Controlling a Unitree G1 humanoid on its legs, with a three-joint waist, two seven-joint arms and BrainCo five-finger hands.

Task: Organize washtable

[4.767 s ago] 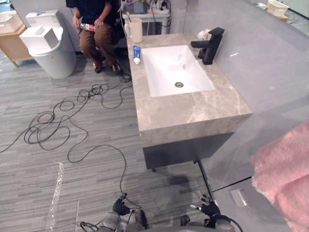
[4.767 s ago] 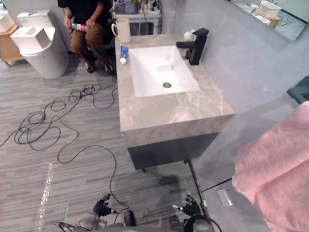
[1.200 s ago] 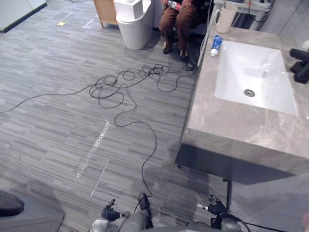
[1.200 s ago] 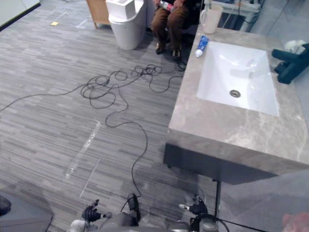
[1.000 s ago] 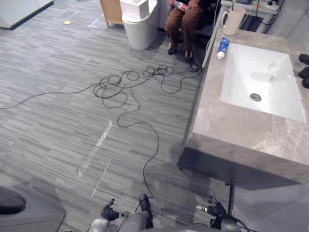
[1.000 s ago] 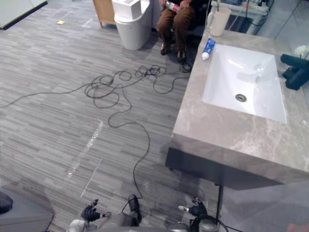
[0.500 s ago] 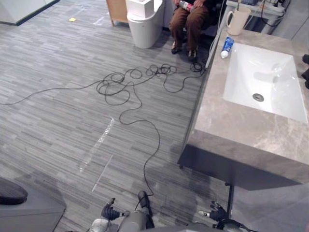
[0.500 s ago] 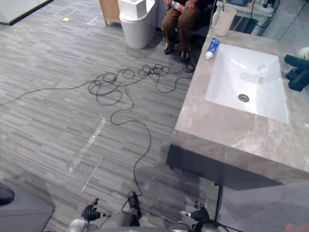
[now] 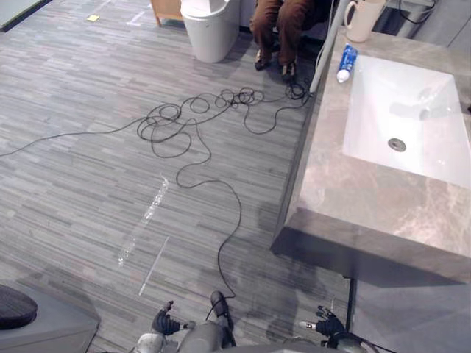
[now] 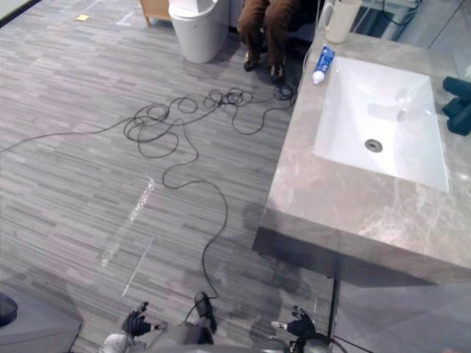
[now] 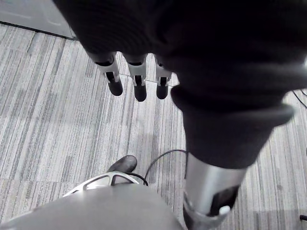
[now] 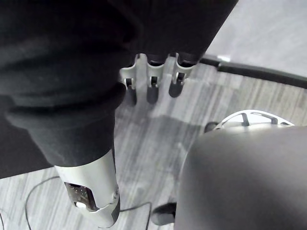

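Note:
The washtable (image 9: 346,198) has a grey marble top and a white sink (image 9: 412,118), and stands ahead on my right. A blue and white toothpaste tube (image 9: 344,64) lies on the far left corner of the top. A cream mug (image 9: 362,18) stands just behind it. The dark faucet (image 10: 460,107) sits at the sink's right side. My left hand (image 9: 163,323) and right hand (image 9: 326,324) hang low at my sides, far from the table. Both are open, with relaxed fingers (image 11: 139,88) and fingers (image 12: 152,88) holding nothing over the floor.
A white toilet (image 9: 210,26) stands at the back, with a wooden cabinet (image 9: 165,7) beside it. A person (image 9: 283,22) sits between the toilet and the washtable. A dark round object (image 9: 15,305) lies at the lower left. Wide grey plank floor spreads to my left.
The camera has swung left from the washtable and then tilted down a little, so the whole scene has shifted. Both hands stay hanging at my sides.

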